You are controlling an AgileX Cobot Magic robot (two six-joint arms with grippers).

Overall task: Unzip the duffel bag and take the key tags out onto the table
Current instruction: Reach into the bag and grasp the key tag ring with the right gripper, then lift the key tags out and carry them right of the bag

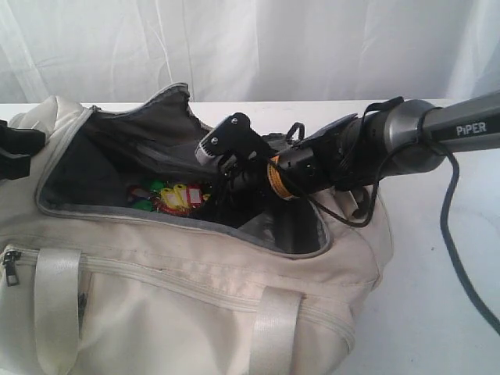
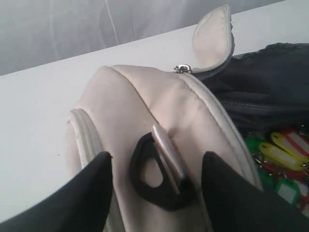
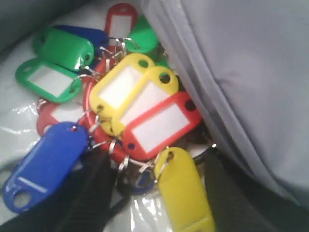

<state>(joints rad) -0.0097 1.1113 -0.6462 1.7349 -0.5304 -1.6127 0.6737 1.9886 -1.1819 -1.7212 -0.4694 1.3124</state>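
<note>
The cream duffel bag lies unzipped on the white table, and its grey lining shows. Inside on the bottom lie the key tags, a bunch of red, green, blue and yellow. My right arm reaches into the opening from the right, so its fingers are hidden in the exterior view. In the right wrist view the right gripper stands open over the key tags, with one yellow tag between its fingers. My left gripper is open astride the black D-ring on the bag's end.
A white curtain hangs behind the table. The right arm's dark cable trails over the table on the right. The bag's webbing handles hang down its near side. Grey lining folds close beside the right fingers.
</note>
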